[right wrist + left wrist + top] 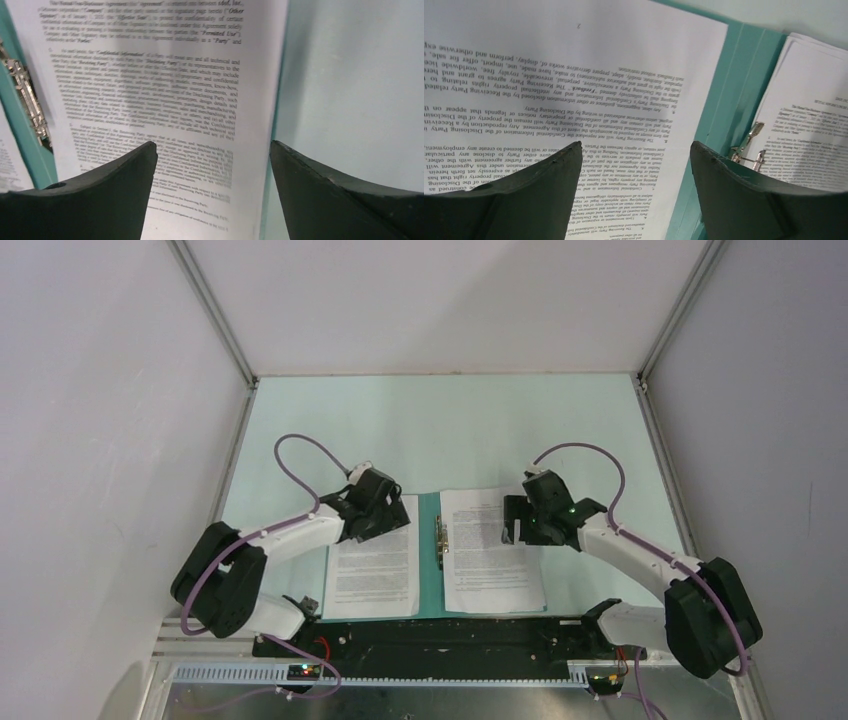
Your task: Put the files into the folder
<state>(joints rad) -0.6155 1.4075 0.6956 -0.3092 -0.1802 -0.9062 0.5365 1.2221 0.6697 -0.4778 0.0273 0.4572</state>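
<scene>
The teal folder [430, 560] lies open on the table, its metal clip [440, 535] at the spine. One white printed sheet [372, 565] lies on its left half and another [490, 560] on its right half. My left gripper [385, 515] hovers over the left sheet's far end, open and empty; in the left wrist view [636, 150] it is above the sheet [574, 75], beside the spine [734, 100] and clip [749, 145]. My right gripper [515, 525] hovers over the right sheet, open and empty; in the right wrist view [214, 147] it straddles the sheet's [150, 75] outer edge.
The pale mint tabletop [440, 430] stretches behind the folder to the back wall. White walls with metal frame posts [215, 315] close in the sides. The arm bases and a black rail [440, 635] line the near edge.
</scene>
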